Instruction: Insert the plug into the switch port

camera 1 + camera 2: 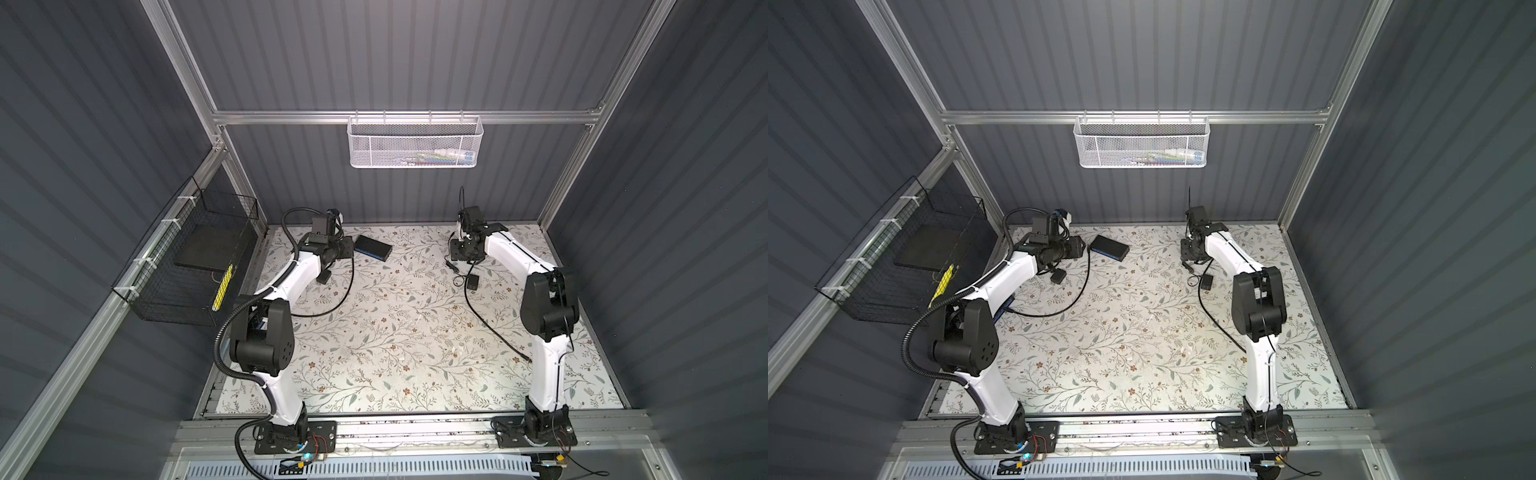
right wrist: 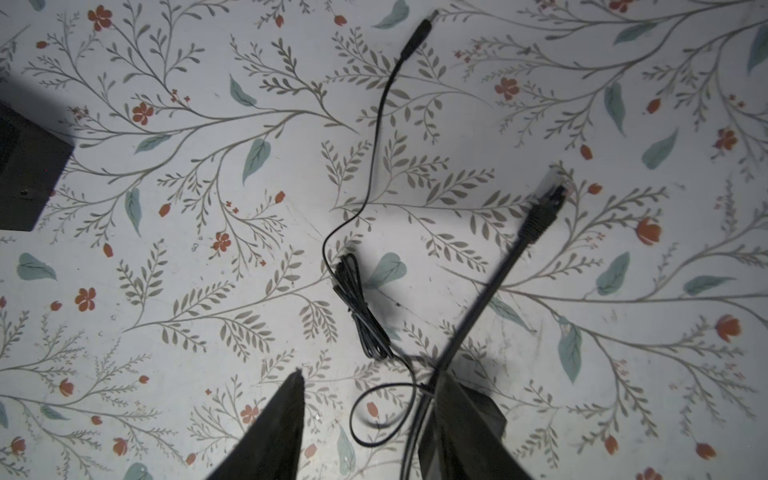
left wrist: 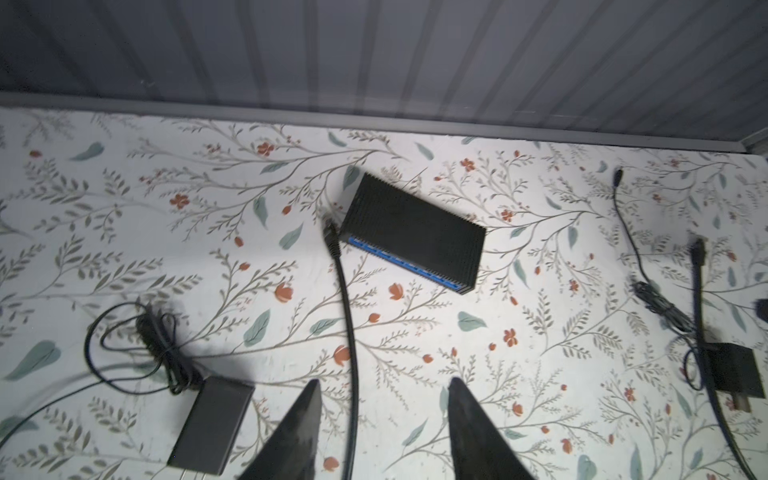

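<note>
Left wrist view: I'm seeing the left gripper [image 3: 384, 380] standing spread and pinching nothing. A black cable [image 3: 350, 332] is running through the gap between the fingers [image 3: 299, 424] and touching neither. Its plug [image 3: 331, 235] is lying ahead of the fingertips, just beside the corner of the switch [image 3: 411, 220] where the blue port face [image 3: 409, 268] begins. I can't tell whether it's touching, and single ports are blurring out. A power brick [image 3: 212, 424] with a coiled lead is sitting beside one finger.

In both top views the left arm [image 1: 286, 270] is reaching toward the far left of the table [image 1: 395, 332], with the wrist slanting down and aiming at the switch's short end. Its fingers are merging with the dark wrist there, and the plug is too small to pick out.

Further right, the right arm [image 1: 511, 257] is stretching to the far side with the wrist pointing down, well apart from the switch. Right wrist view is showing the right gripper [image 2: 372, 374] spread too and gripping nothing. A second cable [image 2: 488, 291] is crossing one fingertip's inner edge, and its clip plug [image 2: 546, 203] is lying beyond. A thin lead [image 2: 371, 166] with a barrel plug [image 2: 419, 29] is lying alongside, bundled mid-length. A dark box [image 2: 25, 166] is getting cut off at the frame edge, and I can't tell what it is.
</note>
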You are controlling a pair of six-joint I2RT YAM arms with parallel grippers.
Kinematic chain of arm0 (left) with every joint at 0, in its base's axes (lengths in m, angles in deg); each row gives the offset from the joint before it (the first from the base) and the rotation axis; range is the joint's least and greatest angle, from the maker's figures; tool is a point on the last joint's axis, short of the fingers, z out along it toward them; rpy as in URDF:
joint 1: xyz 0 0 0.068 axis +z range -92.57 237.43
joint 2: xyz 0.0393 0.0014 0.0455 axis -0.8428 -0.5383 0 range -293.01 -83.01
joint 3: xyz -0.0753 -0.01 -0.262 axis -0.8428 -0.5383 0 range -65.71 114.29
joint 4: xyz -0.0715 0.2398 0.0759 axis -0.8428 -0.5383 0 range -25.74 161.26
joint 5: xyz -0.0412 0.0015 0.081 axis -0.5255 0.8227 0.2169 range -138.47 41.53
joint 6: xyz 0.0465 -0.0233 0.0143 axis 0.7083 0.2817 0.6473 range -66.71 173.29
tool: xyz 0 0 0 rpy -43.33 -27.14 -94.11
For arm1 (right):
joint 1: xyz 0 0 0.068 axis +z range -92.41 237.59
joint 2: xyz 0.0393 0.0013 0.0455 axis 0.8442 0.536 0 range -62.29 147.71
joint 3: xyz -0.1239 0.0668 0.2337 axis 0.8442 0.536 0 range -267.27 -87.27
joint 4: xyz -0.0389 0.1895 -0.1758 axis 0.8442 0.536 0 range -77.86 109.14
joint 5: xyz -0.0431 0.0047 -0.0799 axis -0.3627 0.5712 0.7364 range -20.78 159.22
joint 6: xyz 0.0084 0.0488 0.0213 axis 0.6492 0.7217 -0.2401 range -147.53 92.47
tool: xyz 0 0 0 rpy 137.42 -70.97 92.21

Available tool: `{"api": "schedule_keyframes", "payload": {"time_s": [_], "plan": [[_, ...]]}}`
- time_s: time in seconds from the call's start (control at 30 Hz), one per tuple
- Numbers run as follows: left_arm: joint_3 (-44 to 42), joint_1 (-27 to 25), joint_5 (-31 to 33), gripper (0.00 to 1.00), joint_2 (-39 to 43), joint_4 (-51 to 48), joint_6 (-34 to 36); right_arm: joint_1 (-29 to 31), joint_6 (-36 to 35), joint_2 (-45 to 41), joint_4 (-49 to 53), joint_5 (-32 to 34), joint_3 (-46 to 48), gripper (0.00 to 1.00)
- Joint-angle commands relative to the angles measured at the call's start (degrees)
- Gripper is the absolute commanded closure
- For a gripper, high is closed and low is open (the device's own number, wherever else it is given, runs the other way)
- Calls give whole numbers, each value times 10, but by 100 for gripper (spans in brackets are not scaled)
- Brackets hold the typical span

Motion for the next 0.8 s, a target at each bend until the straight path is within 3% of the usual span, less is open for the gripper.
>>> {"api": "schedule_keyframes", "payload": {"time_s": [0.0, 0.23, 0.47, 0.67, 0.77], "plan": [[49, -7, -40, 50, -75, 0, 18, 12, -1, 10, 9, -30, -28, 48], [206, -10, -71, 47, -226, -7, -3, 24, 26, -24, -22, -50, 46, 46], [357, -9, -65, 39, -332, -46, 17, 53, 42, -62, -55, -54, 114, 37], [397, -5, -65, 31, -361, -37, 32, 77, 76, -27, -92, -80, 81, 30], [396, 2, -60, 20, -366, -26, 38, 85, 109, 3, -127, -105, 52, 28]]}}
